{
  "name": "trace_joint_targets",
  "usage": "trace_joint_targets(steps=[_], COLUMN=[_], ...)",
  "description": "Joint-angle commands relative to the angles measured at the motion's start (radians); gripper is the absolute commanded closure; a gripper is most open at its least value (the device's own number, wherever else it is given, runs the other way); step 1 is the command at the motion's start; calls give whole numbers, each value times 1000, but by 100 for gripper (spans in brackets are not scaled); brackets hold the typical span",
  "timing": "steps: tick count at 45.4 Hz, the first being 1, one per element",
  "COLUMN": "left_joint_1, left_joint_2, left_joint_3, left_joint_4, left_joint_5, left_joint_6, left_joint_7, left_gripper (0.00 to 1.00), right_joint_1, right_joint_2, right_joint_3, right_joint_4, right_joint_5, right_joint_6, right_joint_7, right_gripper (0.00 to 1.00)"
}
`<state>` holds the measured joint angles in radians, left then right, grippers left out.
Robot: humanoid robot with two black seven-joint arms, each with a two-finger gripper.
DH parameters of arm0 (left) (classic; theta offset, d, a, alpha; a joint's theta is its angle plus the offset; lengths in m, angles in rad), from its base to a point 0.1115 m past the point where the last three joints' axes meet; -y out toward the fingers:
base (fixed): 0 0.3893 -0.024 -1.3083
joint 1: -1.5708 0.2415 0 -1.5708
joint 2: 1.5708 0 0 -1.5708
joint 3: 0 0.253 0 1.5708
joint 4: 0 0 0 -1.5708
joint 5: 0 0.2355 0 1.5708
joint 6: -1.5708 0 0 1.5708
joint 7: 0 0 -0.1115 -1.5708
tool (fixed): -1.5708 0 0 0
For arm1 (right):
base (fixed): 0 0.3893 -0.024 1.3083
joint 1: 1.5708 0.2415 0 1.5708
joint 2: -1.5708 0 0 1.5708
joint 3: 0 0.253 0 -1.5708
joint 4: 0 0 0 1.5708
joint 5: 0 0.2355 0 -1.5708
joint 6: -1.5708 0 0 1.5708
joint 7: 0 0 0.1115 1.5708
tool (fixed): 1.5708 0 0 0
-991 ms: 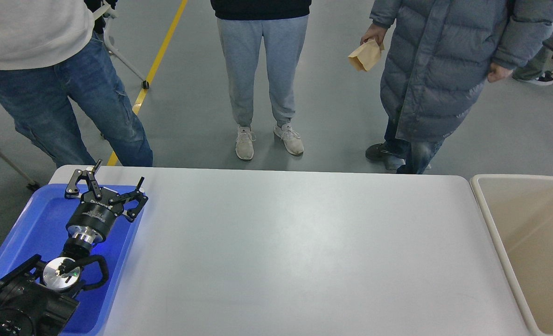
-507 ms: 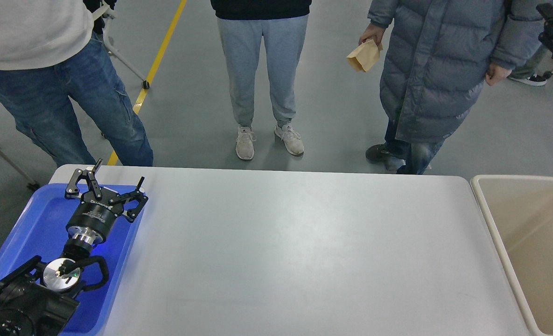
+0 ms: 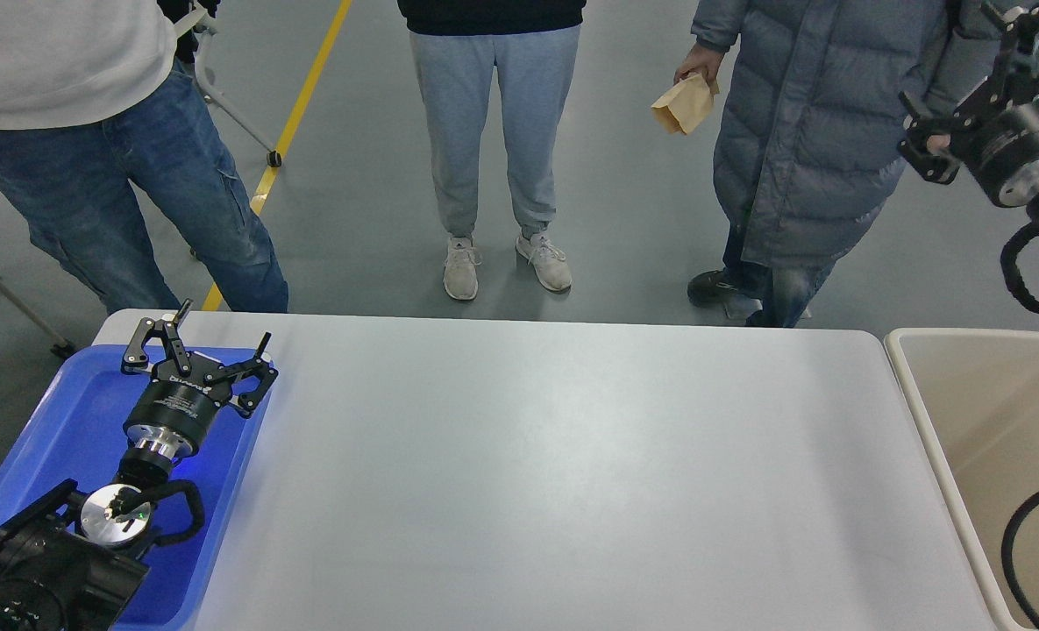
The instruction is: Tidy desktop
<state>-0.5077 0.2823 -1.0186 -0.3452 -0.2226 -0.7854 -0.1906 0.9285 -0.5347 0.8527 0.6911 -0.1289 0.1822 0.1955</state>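
— Nothing loose shows on the desk (image 3: 537,473): its light-grey top runs wide across the middle of the view, and every part of it in sight is bare. So how much tidying is left?

— Little or none, by my judgement. If things were to be cleared off the desk, that part looks done. I cannot see anything waiting to be picked up.

— What flanks the desk?

— A blue tray (image 3: 63,421) sits on the desk's left end, and a beige bin (image 3: 949,421) stands just beside the desk's right edge. What shows of the bin's inside looks empty; the tray's floor is partly hidden by the left arm.

— And the arms?

— The left gripper (image 3: 208,337) hangs over the tray's far part, at the desk's far left corner. Its jaws stand spread apart and hold nothing. The right gripper (image 3: 966,105) is raised high beyond the desk's far right corner, above the bin's side, in front of a person in a grey coat (image 3: 808,131). Its jaws also look parted and empty, though the top of it is cut off at the frame's edge.

— Anything that might still matter?

— That person holds a small brown paper bag (image 3: 684,103), well beyond the desk's far edge. Whether it concerns the task, I cannot say.
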Motion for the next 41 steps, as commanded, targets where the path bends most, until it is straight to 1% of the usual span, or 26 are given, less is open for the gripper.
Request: trace_joint_targets(steps=[1, 5, 6, 8, 10, 17, 23, 28, 41], left_joint_1=[0, 0, 0, 0, 0, 0, 0, 0, 0], left_joint_2=[0, 0, 0, 0, 0, 0, 0, 0, 0], left_joint_3=[0, 0, 0, 0, 0, 0, 0, 0, 0], left_joint_4=[0, 0, 0, 0, 0, 0, 0, 0, 0], left_joint_5=[0, 0, 0, 0, 0, 0, 0, 0, 0], left_joint_6=[0, 0, 0, 0, 0, 0, 0, 0, 0], left_joint_7=[0, 0, 0, 0, 0, 0, 0, 0, 0], left_gripper=[0, 0, 0, 0, 0, 0, 0, 0, 0], right_joint_1=[-129, -180, -206, -229, -253, -356, -416, -428, -425], right_joint_2=[114, 137, 140, 142, 142, 179, 211, 229, 220], right_joint_3=[34, 31, 25, 22, 17, 19, 20, 20, 19], right_joint_4=[8, 7, 8, 7, 7, 10, 8, 8, 7], right_joint_5=[20, 9, 8, 8, 8, 8, 8, 8, 8], right_joint_6=[8, 10, 13, 20, 29, 69, 74, 74, 74], right_joint_7=[134, 258, 316, 353, 378, 400, 403, 401, 401], right_gripper=[0, 0, 0, 0, 0, 0, 0, 0, 0])
